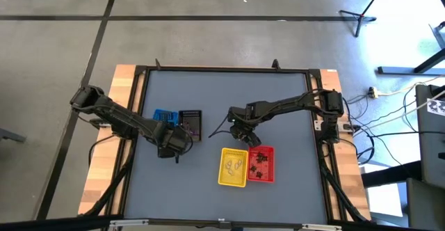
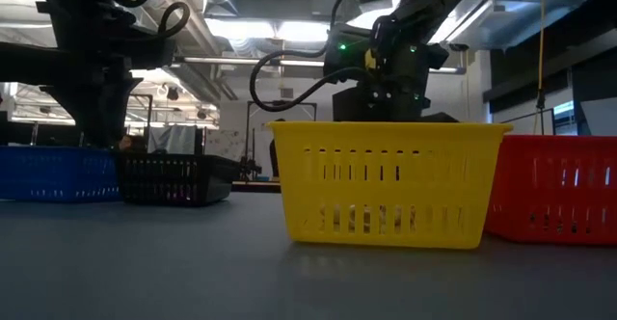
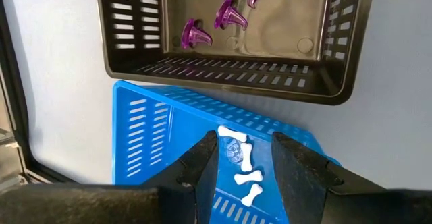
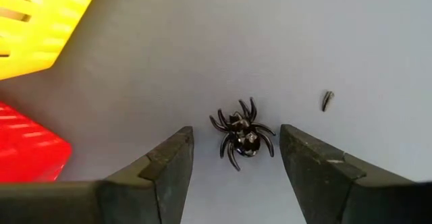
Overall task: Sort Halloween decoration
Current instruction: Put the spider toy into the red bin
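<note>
Right wrist view: right pincer [image 4: 233, 166] spread, black spider [image 4: 241, 133] between fingers on bench [image 4: 270, 42], unsorted. Left pincer [image 3: 244, 166] spread over blue basket [image 3: 145, 126] holding white bones [image 3: 248, 177]; purple trinkets [image 3: 223, 15] sorted in black basket [image 3: 121, 62] beyond.

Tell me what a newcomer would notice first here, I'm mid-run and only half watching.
Probably the black spider lying loose on the grey table, framed between the open fingers of the right gripper just beyond the yellow basket and red basket. Next, the left gripper, open over the blue basket holding white bones, with purple trinkets in the black basket beside it.
</note>
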Motion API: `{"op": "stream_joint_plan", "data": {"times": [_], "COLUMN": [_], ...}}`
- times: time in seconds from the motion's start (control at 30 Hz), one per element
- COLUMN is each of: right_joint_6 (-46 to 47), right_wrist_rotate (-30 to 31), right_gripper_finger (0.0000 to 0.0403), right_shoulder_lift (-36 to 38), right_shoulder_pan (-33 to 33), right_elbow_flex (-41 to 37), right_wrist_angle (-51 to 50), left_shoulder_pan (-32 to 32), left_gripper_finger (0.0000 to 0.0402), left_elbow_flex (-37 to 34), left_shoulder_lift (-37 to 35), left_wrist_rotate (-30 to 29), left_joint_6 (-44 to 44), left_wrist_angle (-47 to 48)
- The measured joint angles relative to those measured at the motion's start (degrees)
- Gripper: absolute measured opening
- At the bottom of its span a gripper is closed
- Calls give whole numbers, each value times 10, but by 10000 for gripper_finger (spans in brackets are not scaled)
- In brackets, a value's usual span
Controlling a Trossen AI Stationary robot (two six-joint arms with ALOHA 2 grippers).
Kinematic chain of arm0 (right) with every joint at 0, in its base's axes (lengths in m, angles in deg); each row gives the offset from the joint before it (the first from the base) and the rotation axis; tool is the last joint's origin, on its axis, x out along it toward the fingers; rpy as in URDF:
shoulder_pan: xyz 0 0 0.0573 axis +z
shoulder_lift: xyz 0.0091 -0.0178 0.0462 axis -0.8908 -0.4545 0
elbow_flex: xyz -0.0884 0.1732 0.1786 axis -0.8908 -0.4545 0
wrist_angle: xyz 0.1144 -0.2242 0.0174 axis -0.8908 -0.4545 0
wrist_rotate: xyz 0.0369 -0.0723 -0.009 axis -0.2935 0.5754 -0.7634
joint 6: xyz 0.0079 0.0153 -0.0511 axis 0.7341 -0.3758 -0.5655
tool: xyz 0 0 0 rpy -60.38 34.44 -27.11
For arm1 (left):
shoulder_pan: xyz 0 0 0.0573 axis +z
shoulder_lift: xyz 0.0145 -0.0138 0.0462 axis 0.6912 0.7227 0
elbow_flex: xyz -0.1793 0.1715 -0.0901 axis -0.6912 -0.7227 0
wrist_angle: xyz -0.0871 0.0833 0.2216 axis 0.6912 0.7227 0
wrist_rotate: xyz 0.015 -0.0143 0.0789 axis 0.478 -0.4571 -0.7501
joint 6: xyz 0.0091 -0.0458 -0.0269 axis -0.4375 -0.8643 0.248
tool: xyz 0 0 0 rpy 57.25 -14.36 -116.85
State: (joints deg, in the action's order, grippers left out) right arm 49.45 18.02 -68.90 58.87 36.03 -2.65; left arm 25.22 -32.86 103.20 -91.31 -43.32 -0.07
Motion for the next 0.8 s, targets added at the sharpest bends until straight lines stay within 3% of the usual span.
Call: {"op": "stream_joint_plan", "data": {"times": [0.47, 0.8], "right_joint_6": [1, 13], "right_wrist_rotate": [2, 2], "right_gripper_finger": [105, 105], "right_shoulder_lift": [-1, -2], "right_shoulder_pan": [0, 0], "right_elbow_flex": [-1, -1], "right_wrist_angle": [0, 0], "left_shoulder_pan": [0, 0], "left_gripper_finger": [128, 128], "left_elbow_flex": [0, 0], "left_shoulder_lift": [0, 0], "left_wrist_rotate": [0, 0], "left_joint_6": [0, 0], "left_wrist_angle": [0, 0]}}
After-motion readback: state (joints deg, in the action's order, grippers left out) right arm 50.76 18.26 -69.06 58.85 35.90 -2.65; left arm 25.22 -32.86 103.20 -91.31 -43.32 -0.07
